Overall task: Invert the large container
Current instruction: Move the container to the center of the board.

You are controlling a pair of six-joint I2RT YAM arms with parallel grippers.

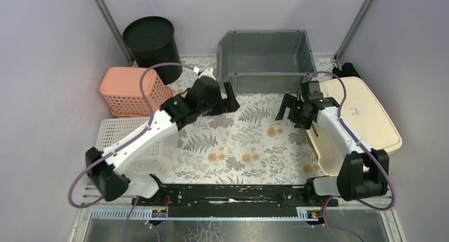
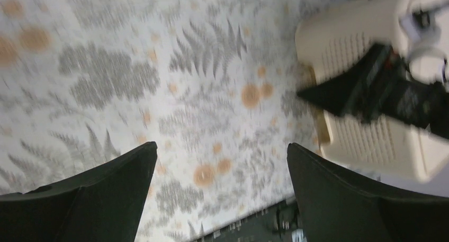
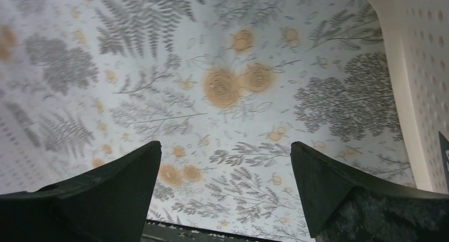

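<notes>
A large grey bin (image 1: 265, 59) stands at the back centre with its opening facing up. A large cream perforated basket (image 1: 355, 120) lies bottom-up at the right; it also shows in the left wrist view (image 2: 365, 141) and the right wrist view (image 3: 418, 67). My left gripper (image 1: 229, 100) (image 2: 222, 162) is open and empty, above the patterned mat just left of the bin's front wall. My right gripper (image 1: 286, 108) (image 3: 226, 157) is open and empty above the mat, beside the cream basket's left edge. Neither gripper touches a container.
A black bucket (image 1: 152, 41) stands at the back left. A salmon basket (image 1: 129, 91) and a white lattice basket (image 1: 135, 141) sit along the left side under my left arm. Walls close in on both sides. A black rail (image 1: 227, 194) runs along the near edge.
</notes>
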